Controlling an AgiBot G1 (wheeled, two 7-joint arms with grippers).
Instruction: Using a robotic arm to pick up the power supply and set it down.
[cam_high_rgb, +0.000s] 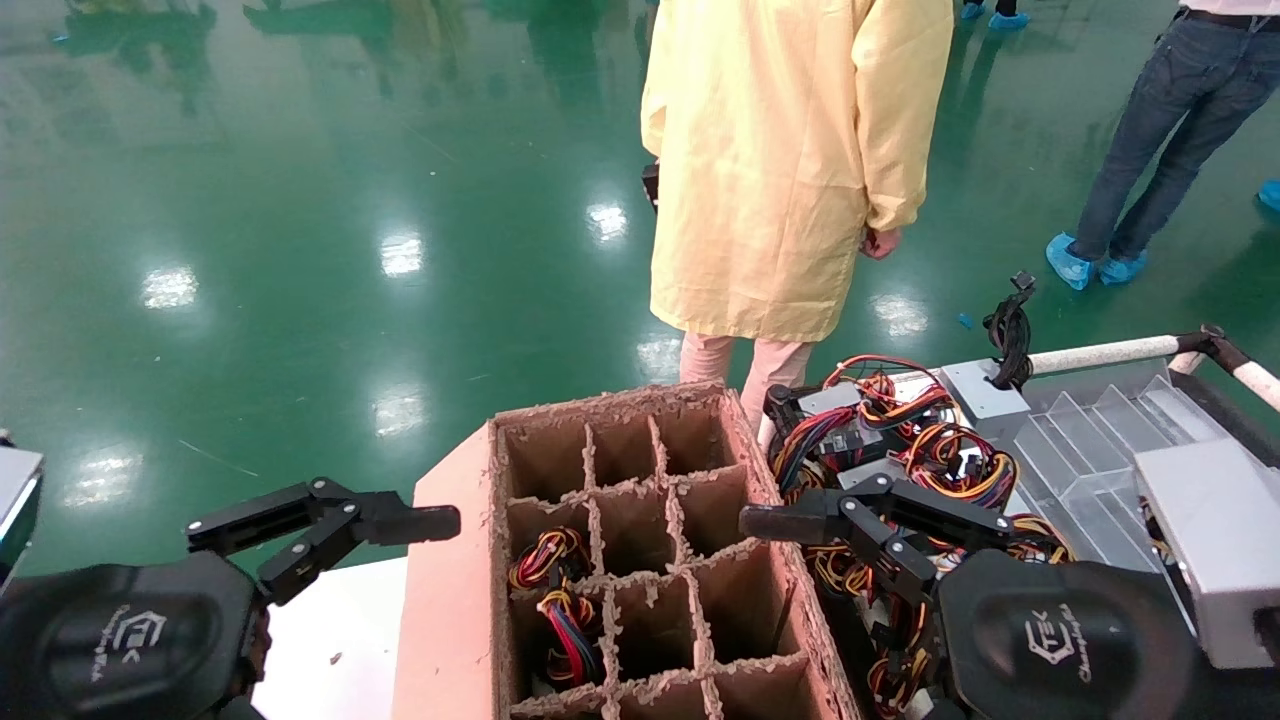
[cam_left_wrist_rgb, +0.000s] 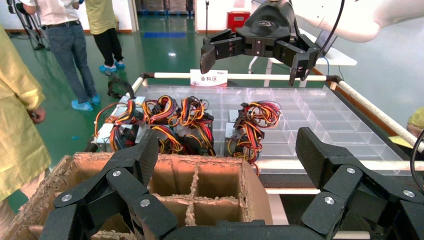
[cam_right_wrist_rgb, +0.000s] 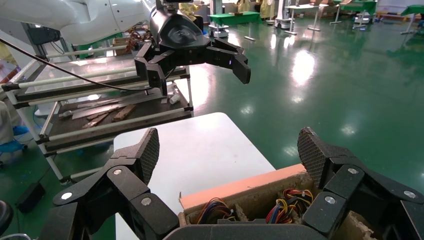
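Green glossy floor, divided cardboard box in front.
Both the left gripper and right gripper are held spread, empty, flanking it.

A cardboard box with dividers (edges ragged) stands on the white worktop; a person in a yellow coat stands on the green floor.

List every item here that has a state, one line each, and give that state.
Left claw: open, empty, beside the box.
Right claw: open, empty, at the box's right edge.
Brown divided cardboard box: open-topped; wire bundles in two cells, the others look empty.
Silver-grey metal power supplies with coloured wires: piled on the clear rack, ungripped.
Clear plastic compartment rack: partly filled.
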